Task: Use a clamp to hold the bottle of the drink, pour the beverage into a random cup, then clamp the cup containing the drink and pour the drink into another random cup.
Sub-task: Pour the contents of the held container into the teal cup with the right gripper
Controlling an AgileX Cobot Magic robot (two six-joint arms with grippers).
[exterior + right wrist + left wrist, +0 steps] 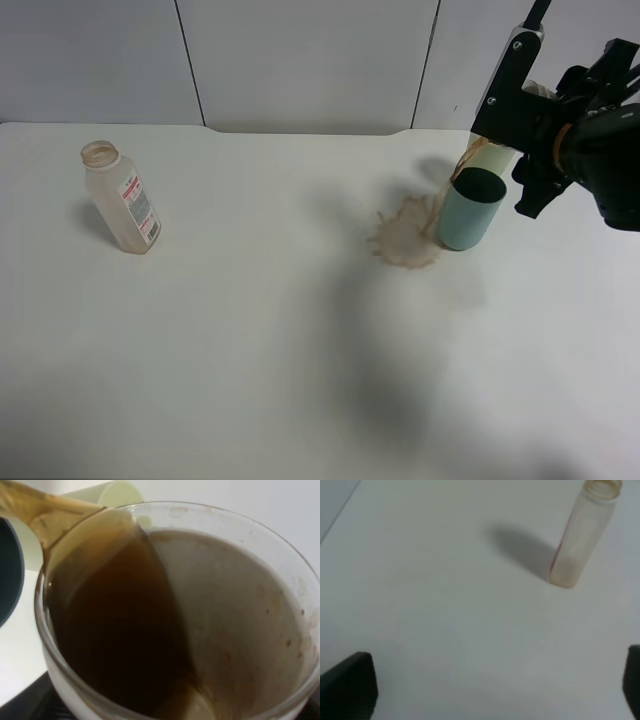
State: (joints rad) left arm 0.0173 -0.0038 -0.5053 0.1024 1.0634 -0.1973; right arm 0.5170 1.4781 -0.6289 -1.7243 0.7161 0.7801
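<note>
The bottle stands upright at the far left of the table and looks nearly empty; it also shows in the left wrist view. My right gripper is shut on the cup and holds it tilted, high at the right. The light-brown beverage runs over the cup's clear rim in a thin stream towards the rim of the teal cup. My left gripper is open and empty, above bare table, apart from the bottle, and out of the exterior view.
A light-brown puddle lies on the table just left of the teal cup. A pale yellow-green cup stands behind the teal cup, under my right arm; it also shows in the right wrist view. The white table spans the view.
</note>
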